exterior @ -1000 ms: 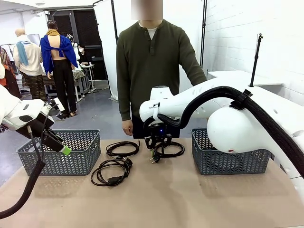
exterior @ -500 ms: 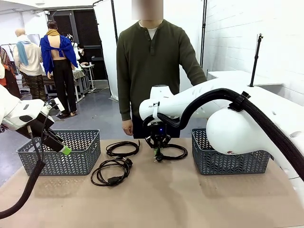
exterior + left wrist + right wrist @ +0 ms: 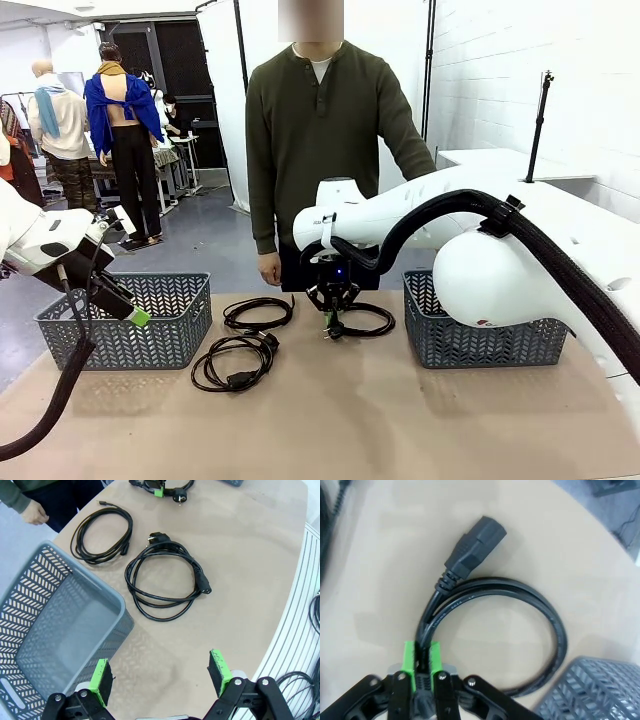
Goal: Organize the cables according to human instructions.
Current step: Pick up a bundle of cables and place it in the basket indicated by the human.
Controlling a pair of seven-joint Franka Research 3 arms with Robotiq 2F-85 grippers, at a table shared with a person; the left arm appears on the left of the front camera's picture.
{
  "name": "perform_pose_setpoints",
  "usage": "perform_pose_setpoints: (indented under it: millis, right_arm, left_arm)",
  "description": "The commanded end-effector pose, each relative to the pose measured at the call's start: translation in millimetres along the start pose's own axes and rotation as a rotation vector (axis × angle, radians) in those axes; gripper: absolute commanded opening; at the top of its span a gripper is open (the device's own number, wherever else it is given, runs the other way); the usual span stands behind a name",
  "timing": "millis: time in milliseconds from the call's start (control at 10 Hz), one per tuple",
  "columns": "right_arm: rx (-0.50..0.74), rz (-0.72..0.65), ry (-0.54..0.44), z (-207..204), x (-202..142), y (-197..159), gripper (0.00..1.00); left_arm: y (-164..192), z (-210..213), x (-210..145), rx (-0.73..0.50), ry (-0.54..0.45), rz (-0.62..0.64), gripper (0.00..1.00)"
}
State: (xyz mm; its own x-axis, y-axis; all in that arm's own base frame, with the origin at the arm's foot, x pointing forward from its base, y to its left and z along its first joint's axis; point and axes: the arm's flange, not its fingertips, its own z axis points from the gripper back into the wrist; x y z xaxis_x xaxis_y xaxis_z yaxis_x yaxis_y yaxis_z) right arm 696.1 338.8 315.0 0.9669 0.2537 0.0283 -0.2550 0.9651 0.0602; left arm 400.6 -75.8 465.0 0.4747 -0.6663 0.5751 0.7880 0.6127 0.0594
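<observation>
Right wrist view: our right tool [image 3: 422, 655] pinches the cable [image 3: 452, 605] at lower left, on the counter [image 3: 395, 545] beside the basket [image 3: 600, 685]; we should lift slowly so loops clear its rim.

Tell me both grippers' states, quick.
Left gripper: open, holding nothing.
Right gripper: closed on a black cable.

Three looped black cables [image 3: 240, 379], lying flat — human [image 3: 320, 130] standing behind
</observation>
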Motion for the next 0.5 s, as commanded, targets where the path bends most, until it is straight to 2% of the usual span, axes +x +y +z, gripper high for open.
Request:
perform_pose_setpoints:
  millis: [0,400]
  right_arm:
    - [-0.052,0.027,-0.010,27.5,4.8,2.8,0.00]
    - [-0.089,0.240,0.000,81.6,-21.9,5.2,0.00]
  left_arm:
    - [2.8,0.1,-1.6,-0.010,-0.012,-0.001,1.00]
    - [2.8,0.1,-1.6,-0.010,-0.012,-0.001,1.00]
